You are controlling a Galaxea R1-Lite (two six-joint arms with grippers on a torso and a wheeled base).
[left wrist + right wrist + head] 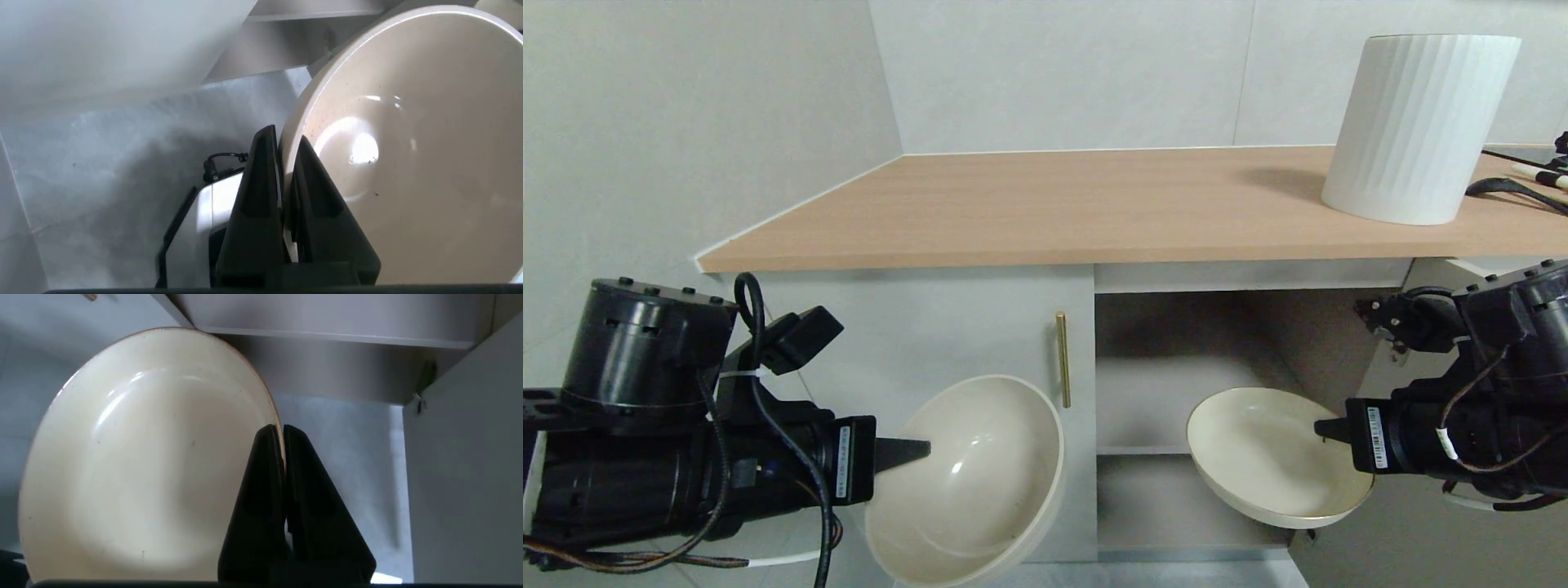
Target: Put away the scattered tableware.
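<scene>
nearest you, your left tool point(913, 450) is clamped on the rim of a deep bowl point(980, 482); in the left wrist view its two fingers point(265, 188) pinch the rim between them. the bowl is cream, tipped up on edge with its hollow facing you, held in the air in front of the closed cupboard door point(947, 335).

on the other side your right tool point(1327, 428) is closed on the rim of a shallow dish point(1258, 449). this one is cream too, with a thin gold edge, and it tilts with its held side lower. it hangs in front of the open compartment point(1176, 351), apart from the bowl.

count: two pieces of tableware, one in each tool, and both are off any surface.

behind the bowl, one upright brass handle point(1062, 359) sits at the closed door's right edge, just beside the bowl's upper rim. inside the open compartment one shelf point(1143, 450) crosses at about the dish's height. the open door point(1384, 367) stands close by your right arm.

farther back, the bench point(1054, 204) carries one ribbed white canister point(1417, 126) near its right end; you cannot see into it from here. past it, at the far right edge, lie a few utensils point(1539, 175), too cut off to identify.
</scene>
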